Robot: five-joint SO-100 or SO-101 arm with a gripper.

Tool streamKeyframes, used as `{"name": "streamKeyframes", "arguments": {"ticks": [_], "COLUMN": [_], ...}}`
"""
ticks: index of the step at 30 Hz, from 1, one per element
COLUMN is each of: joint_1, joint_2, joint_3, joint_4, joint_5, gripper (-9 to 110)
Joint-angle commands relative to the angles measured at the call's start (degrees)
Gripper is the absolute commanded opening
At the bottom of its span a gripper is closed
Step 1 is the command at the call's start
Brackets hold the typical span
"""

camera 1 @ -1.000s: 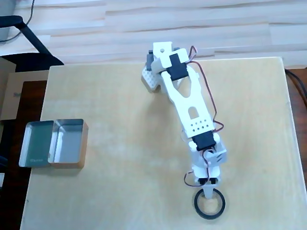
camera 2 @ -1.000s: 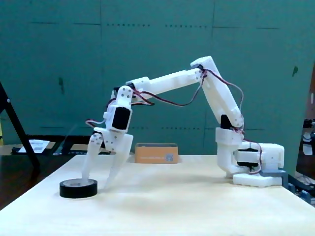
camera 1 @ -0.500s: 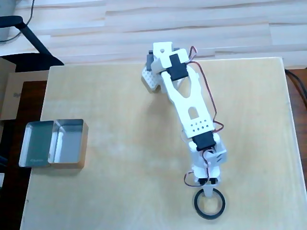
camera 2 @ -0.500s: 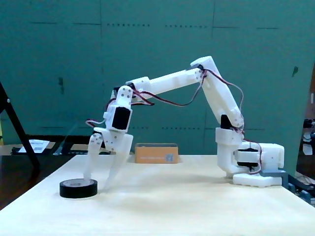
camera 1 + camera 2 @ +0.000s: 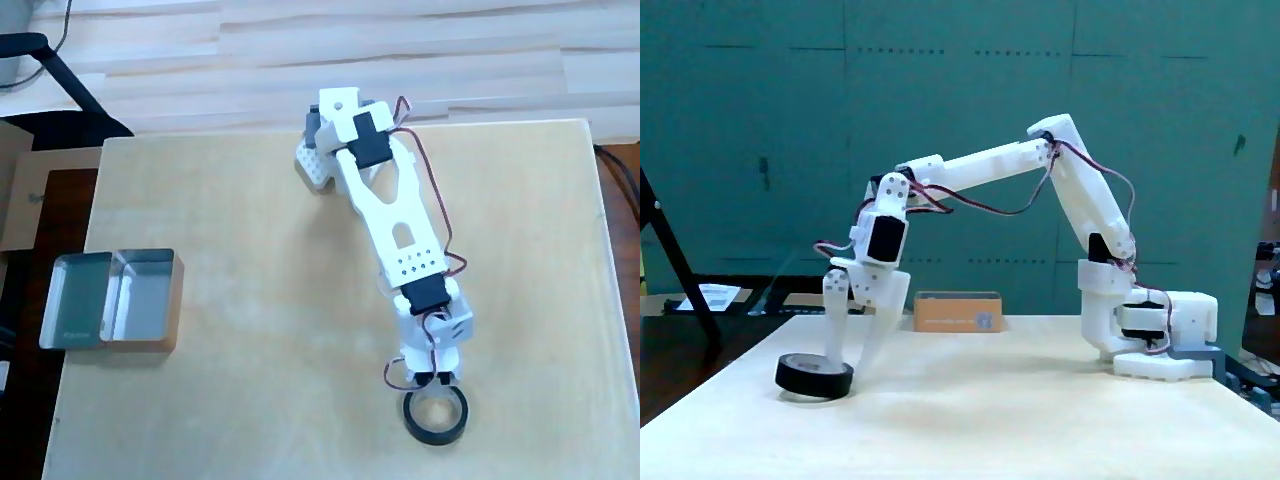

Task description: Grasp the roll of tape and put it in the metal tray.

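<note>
The roll of tape [image 5: 410,425] is a thin black ring near the table's front edge in the overhead view. In the fixed view the roll of tape [image 5: 805,377] sits tilted, its left side raised off the wood. My gripper [image 5: 432,392] is at the ring's rim nearest the arm. One finger stands inside the ring and the other outside, so the gripper [image 5: 847,362] is shut on the ring's wall. The metal tray [image 5: 145,300] is a shiny box with an inner divider, far to the left of the gripper. In the fixed view the metal tray [image 5: 957,312] shows as a low box at the table's far edge.
The white arm's base [image 5: 322,160] is fixed at the table's far edge in the overhead view. A black stand leg [image 5: 70,80] and dark furniture lie beyond the table's left edge. Bare wood [image 5: 270,330] spans the stretch between gripper and tray.
The fingers have shut on the ring's wall. The tape has shifted slightly toward the arm and tipped up from lying flat. The arm's upper links have hardly moved.
</note>
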Motion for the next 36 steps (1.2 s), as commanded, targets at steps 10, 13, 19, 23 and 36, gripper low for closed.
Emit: {"name": "streamKeyframes", "arguments": {"ticks": [10,13,19,23,36], "joint_1": [11.25,19.95,42.54,57.92,77.96], "joint_2": [29.62,37.97,46.41,47.02,46.32], "joint_3": [-10.55,-10.02,-9.14,5.36,36.74], "joint_4": [22.68,28.56,34.63,25.40,-9.58], "joint_5": [-3.96,-6.42,-12.92,-14.50,-18.98], "gripper": [0,0,0,0,0]}}
